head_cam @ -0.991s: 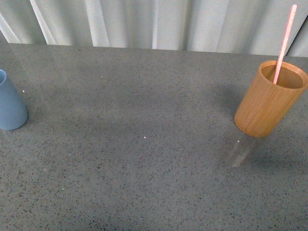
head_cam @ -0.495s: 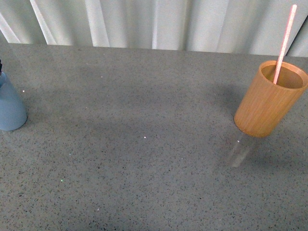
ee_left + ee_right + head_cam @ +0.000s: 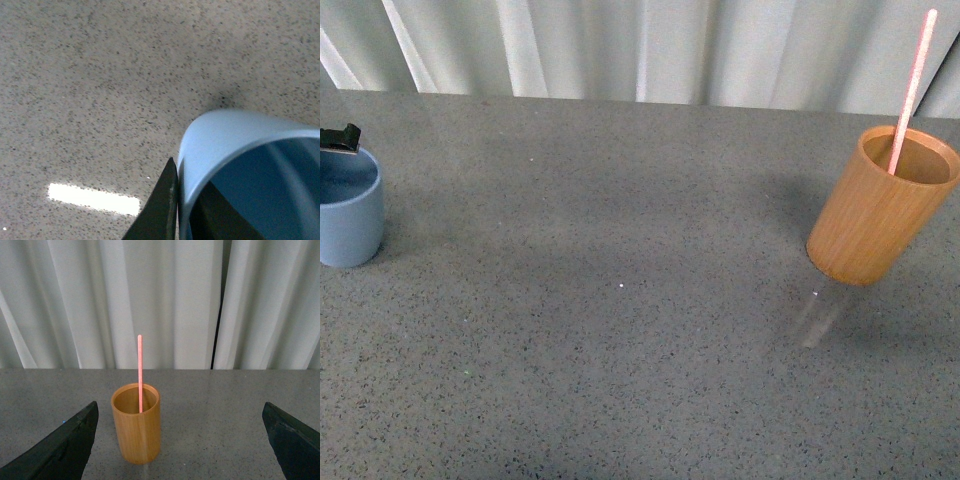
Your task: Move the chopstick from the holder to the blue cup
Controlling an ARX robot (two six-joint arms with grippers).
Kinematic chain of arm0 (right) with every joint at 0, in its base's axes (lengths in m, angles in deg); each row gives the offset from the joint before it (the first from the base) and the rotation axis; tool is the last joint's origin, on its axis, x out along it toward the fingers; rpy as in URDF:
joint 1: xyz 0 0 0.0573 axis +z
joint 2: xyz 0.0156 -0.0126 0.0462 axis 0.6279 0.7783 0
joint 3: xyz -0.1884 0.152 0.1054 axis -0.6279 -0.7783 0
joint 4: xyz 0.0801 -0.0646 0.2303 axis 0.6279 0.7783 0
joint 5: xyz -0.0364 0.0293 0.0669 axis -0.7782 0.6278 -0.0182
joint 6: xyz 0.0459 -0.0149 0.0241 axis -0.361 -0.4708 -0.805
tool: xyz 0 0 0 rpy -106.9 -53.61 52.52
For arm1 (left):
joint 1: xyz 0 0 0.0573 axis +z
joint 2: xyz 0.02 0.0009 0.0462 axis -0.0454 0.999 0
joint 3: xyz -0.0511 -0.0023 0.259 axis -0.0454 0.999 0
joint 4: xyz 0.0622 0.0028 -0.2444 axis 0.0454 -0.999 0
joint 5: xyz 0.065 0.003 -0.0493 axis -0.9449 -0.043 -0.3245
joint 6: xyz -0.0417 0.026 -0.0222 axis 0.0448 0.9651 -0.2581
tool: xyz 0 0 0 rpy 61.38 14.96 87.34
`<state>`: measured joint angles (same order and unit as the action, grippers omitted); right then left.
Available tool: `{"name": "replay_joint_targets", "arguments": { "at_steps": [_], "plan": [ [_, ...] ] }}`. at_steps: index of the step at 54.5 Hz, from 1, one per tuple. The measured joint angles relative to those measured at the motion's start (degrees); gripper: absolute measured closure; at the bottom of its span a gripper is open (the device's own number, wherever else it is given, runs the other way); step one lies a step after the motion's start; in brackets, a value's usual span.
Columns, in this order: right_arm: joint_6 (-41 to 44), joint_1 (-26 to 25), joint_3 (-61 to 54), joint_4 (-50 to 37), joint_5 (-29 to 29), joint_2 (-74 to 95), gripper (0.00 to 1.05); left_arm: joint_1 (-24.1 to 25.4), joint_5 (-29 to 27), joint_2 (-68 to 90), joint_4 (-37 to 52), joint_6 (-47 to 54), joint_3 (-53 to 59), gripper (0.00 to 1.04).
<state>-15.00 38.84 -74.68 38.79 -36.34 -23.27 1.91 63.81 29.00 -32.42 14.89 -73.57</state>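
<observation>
Chopstick (image 3: 912, 90) stands in holder (image 3: 870, 225): thin, stiff, light, likely slippery; best pinched above rim. Right tool (image 3: 180, 407) spread; left tool (image 3: 187, 175) pinches cup (image 3: 348, 220) wall.

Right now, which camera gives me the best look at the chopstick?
Right wrist view: the chopstick stands centred in the holder, its whole exposed length clear. Front view has it at the right edge. Left wrist view misses it, showing the blue cup.
</observation>
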Motion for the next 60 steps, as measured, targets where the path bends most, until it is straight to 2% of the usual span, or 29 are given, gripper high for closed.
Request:
{"name": "replay_joint_targets", "arguments": {
  "at_steps": [2, 9, 18, 23, 28, 41, 48, 60],
  "plan": [
    [0.02, 0.0, 0.0, 0.0, 0.0, 0.0, 0.1, -0.24, 0.46, -0.17, -0.28, -0.04, 0.11, 1.02],
    [0.0, 0.0, 0.0, 0.0, 0.0, 0.0, 0.1, -1.29, 0.7, -1.18, -0.7, 0.09, 0.55, 1.01],
    [0.0, 0.0, 0.0, 0.0, 0.0, 0.0, 0.1, -4.59, 4.22, -5.92, -3.76, 0.5, 0.77, 1.01],
    [0.0, 0.0, 0.0, 0.0, 0.0, 0.0, 0.1, -8.94, 6.16, -9.99, -6.12, 0.52, 0.77, 1.01],
    [0.0, 0.0, 0.0, 0.0, 0.0, 0.0, 0.1, -15.28, 7.1, -12.07, -7.41, -0.11, 0.77, 1.01],
    [0.0, 0.0, 0.0, 0.0, 0.0, 0.0, 0.1, -30.25, 4.52, -8.02, -7.06, -3.32, -0.11, 1.01],
    [0.0, 0.0, 0.0, 0.0, 0.0, 0.0, 0.1, -34.23, 3.06, -4.02, -6.73, -4.68, -1.9, 1.01],
    [0.0, 0.0, 0.0, 0.0, 0.0, 0.0, 0.1, -36.39, 1.05, -0.04, -5.77, -5.25, -4.87, 1.01]
  ]
}}
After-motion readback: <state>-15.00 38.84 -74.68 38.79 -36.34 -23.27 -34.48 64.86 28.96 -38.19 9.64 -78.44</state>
